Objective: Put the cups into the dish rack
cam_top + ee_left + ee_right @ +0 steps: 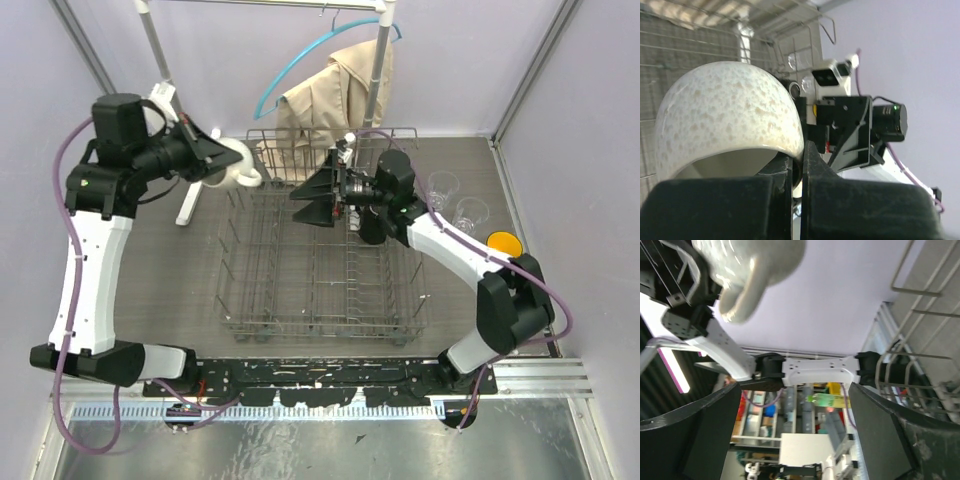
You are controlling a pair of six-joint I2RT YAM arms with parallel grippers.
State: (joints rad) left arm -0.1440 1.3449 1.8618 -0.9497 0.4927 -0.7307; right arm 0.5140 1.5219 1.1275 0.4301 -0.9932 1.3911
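One white mug (236,168), clamped in the left claw (216,151), hangs just ahead of the right claw (308,197), jaws apart.

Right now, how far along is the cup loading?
Done: a black cup sits in the dish rack. In hand: left gripper, jaws shut on the white mug, holds it at the rack's far-left corner; right gripper hovers open-jawed over the rack, facing it. Left: two glass tumblers and the yellow mug stand on the table right of the rack.
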